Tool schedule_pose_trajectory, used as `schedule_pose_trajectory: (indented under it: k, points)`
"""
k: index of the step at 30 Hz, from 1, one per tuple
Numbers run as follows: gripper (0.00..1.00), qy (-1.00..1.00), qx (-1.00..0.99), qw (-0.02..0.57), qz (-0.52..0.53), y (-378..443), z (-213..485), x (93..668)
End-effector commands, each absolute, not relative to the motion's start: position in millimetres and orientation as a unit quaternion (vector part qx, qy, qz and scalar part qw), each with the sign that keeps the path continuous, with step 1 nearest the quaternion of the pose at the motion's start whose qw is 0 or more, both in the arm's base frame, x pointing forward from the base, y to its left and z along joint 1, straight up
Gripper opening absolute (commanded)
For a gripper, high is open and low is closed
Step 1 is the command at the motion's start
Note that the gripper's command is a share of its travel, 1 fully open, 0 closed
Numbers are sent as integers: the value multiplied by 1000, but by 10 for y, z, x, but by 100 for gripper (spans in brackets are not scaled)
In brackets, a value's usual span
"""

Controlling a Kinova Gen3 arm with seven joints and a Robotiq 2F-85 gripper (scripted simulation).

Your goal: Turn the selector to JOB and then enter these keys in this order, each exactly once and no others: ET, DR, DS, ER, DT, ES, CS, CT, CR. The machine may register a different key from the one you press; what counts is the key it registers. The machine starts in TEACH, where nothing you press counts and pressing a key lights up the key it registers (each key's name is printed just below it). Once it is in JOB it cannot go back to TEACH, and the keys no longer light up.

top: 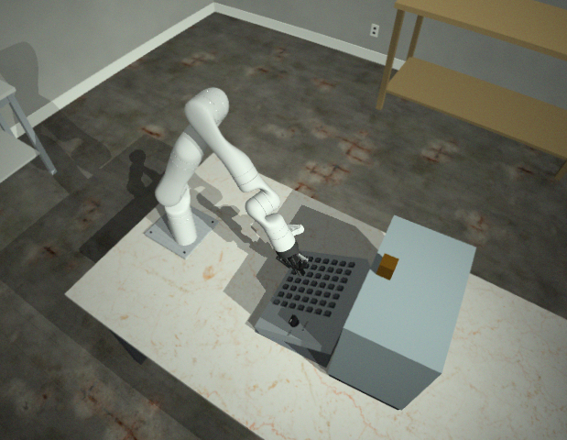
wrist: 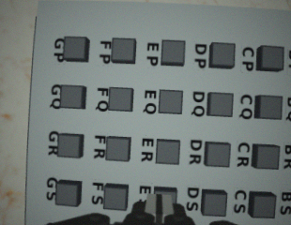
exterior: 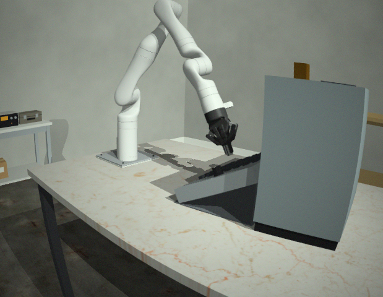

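My gripper [top: 300, 273] [exterior: 229, 154] [wrist: 158, 210] is shut and empty, its tips above the sloped key console [top: 355, 289] [exterior: 216, 188], clear of the keys. In the wrist view the tips overlap the ES key [wrist: 171, 191], partly hiding it and its label. The ER key [wrist: 168, 151], DR key [wrist: 217, 154], CR key [wrist: 266, 157], DS key [wrist: 214, 202] and CS key [wrist: 262, 204] show, all unlit. ET, DT and CT are outside the wrist view. The black selector knob [top: 293, 320] is at the console's near end; its setting is too small to read.
A tall blue-grey housing [top: 416, 293] [exterior: 312, 143] stands along the console's right side, with an orange block [top: 387, 266] [exterior: 301, 70] on top. Neighbouring keys, such as the FS key [wrist: 115, 197] and EQ key [wrist: 171, 101], stand close around.
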State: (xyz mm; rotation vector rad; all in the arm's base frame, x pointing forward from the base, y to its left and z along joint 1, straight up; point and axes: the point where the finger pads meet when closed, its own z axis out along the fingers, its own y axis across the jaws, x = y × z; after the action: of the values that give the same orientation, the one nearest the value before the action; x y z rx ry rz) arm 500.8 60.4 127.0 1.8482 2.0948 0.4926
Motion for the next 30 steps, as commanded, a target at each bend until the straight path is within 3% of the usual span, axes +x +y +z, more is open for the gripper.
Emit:
schedule_pose_trajectory:
  k: [1, 30]
  points:
    - [10, 729, 644, 152, 175, 726, 1249, 4902]
    - [10, 727, 646, 153, 175, 888, 995, 4821]
